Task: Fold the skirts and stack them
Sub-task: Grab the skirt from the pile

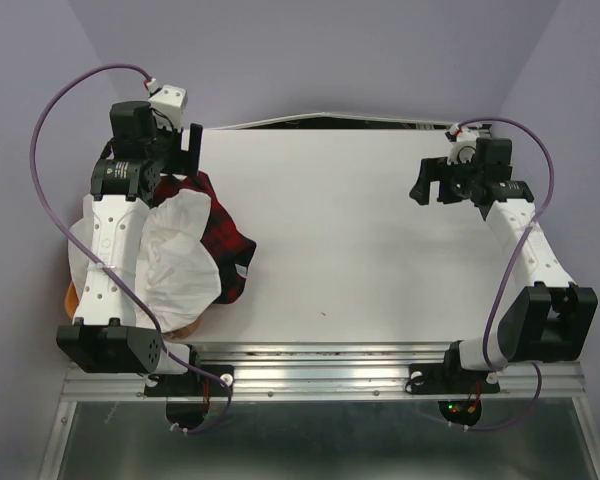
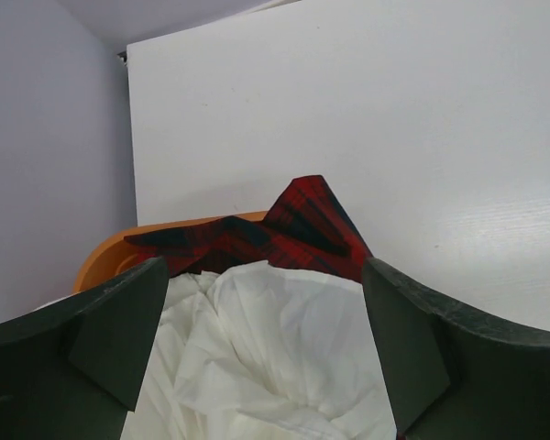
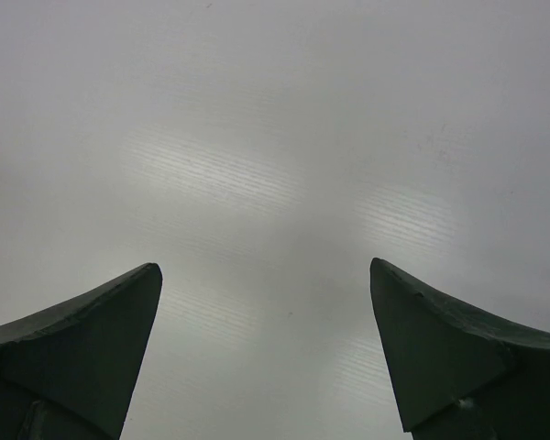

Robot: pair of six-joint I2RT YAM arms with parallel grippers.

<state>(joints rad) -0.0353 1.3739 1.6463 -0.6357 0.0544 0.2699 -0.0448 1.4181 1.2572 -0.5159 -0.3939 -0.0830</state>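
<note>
Top view: a white table [image 1: 360, 230] filled the centre of the frame, with purple walls around it. At the left edge, a crumpled white skirt [image 1: 180, 255] lay heaped on a red-and-black plaid skirt [image 1: 225, 225], both spilling onto the table from an orange basket [image 1: 72, 295] mostly hidden beneath the left arm. The left gripper [image 1: 183, 152] sat in the upper left, just above the pile, holding nothing. The right gripper [image 1: 432, 188] sat in the upper right, well apart from the skirts, over bare table, its jaws spread

Left wrist view: the left gripper [image 2: 264, 270] had its two dark fingers set wide at the lower corners, nothing between them. The white skirt [image 2: 257, 357] filled the lower middle; the plaid skirt [image 2: 293, 229] rose behind it in a peak. The orange basket [image 2: 105, 261] rim curved at centre left; the table [image 2: 394, 119] filled the upper right

Right wrist view: the right gripper [image 3: 266, 270] showed both fingers wide apart and empty, over plain white table [image 3: 275, 137]
</note>
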